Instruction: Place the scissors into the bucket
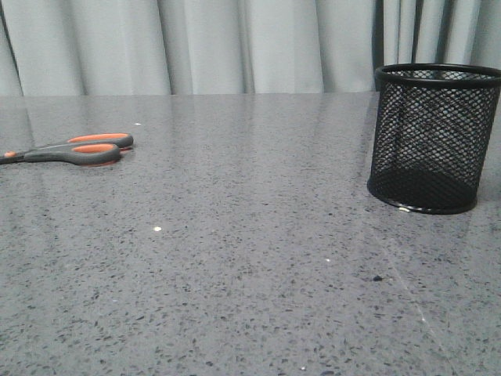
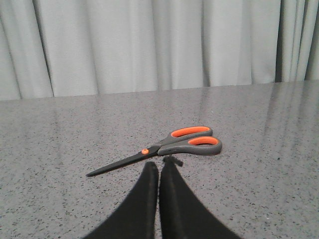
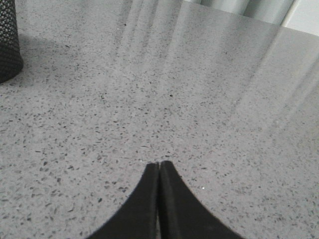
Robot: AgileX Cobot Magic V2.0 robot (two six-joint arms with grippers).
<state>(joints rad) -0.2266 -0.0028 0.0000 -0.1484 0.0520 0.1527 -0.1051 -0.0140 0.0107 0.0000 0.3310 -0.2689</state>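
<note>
The scissors (image 1: 74, 149), dark grey with orange loop linings, lie flat on the table at the far left of the front view. In the left wrist view the scissors (image 2: 169, 148) lie just beyond my left gripper (image 2: 159, 164), which is shut and empty, its tips close to the pivot and handles. The bucket (image 1: 433, 137), a black wire-mesh cup, stands upright at the right of the front view. Its base edge (image 3: 7, 45) shows in the right wrist view. My right gripper (image 3: 159, 164) is shut and empty over bare table, apart from the bucket. Neither gripper shows in the front view.
The grey speckled table (image 1: 250, 258) stretches between the scissors and the bucket. A pale curtain (image 1: 235, 43) hangs behind the table's far edge.
</note>
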